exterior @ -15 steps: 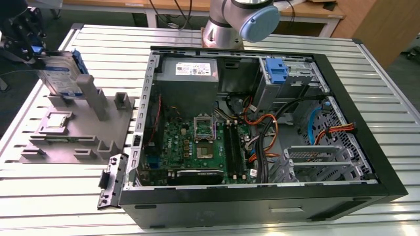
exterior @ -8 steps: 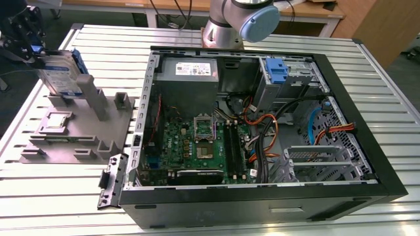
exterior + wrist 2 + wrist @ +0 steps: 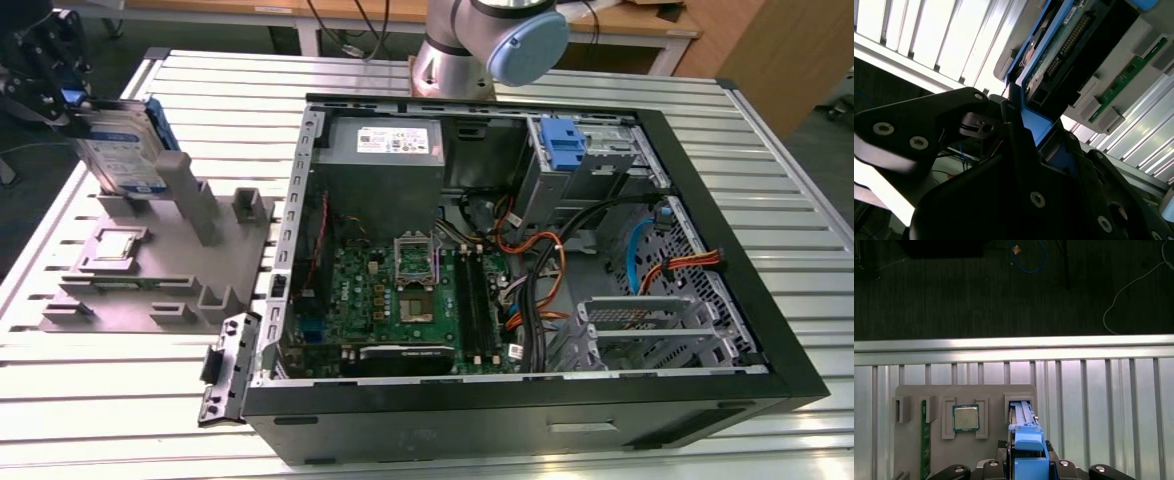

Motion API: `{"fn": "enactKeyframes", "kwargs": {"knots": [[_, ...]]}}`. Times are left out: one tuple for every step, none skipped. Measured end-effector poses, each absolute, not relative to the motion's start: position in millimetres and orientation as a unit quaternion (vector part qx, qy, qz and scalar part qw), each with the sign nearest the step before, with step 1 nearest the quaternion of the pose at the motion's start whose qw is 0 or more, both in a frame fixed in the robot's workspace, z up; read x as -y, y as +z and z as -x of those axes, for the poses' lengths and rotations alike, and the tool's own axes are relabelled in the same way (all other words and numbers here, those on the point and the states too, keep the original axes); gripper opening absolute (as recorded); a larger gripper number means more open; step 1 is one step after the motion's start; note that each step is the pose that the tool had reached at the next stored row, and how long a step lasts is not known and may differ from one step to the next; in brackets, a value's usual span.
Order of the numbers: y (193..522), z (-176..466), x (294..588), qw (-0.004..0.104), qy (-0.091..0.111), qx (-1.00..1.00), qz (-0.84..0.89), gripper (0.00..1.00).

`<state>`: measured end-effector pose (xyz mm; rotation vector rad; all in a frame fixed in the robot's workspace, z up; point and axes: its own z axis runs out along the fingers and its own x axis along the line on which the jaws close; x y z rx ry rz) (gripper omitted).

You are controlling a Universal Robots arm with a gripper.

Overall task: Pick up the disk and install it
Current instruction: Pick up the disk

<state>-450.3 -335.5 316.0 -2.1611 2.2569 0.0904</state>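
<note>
I've got the end effector [image 3: 62, 100] clamped on the top end of the disk [image 3: 120, 152], which stands upright directly beneath it.

Slatted aluminium table [image 3: 120, 400], its ribs running in parallel across the whole top. Two items are carried directly on it. A grey moulded fixture plate [image 3: 134, 290] is laid flat towards the exterior view's left. An open black computer case [image 3: 534, 420] is laid on its side just beside the plate, towards the exterior view's right.
</note>
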Motion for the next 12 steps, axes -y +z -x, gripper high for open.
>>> {"fn": "enactKeyframes", "kwargs": {"knots": [[316.1, 450.2, 335.5, 0.008, 0.029, -0.722, 0.691, 0.37], [316.4, 450.3, 335.5, 0.008, 0.029, -0.722, 0.691, 0.37], [316.8, 450.3, 335.5, 0.008, 0.029, -0.722, 0.691, 0.37], [317.1, 450.3, 335.5, 0.008, 0.029, -0.722, 0.691, 0.37], [317.3, 450.3, 335.5, 0.008, 0.029, -0.722, 0.691, 0.37], [317.4, 450.3, 335.5, 0.008, 0.029, -0.722, 0.691, 0.37], [319.6, 450.3, 335.5, 0.008, 0.029, -0.722, 0.691, 0.37], [323.0, 450.3, 335.5, 0.008, 0.029, -0.722, 0.691, 0.37], [323.2, 450.3, 335.5, 0.008, 0.029, -0.722, 0.691, 0.37], [323.4, 450.3, 335.5, 0.008, 0.029, -0.722, 0.691, 0.37], [323.6, 450.3, 335.5, 0.008, 0.029, -0.722, 0.691, 0.37], [323.8, 450.3, 335.5, 0.008, 0.029, -0.722, 0.691, 0.37]]}}
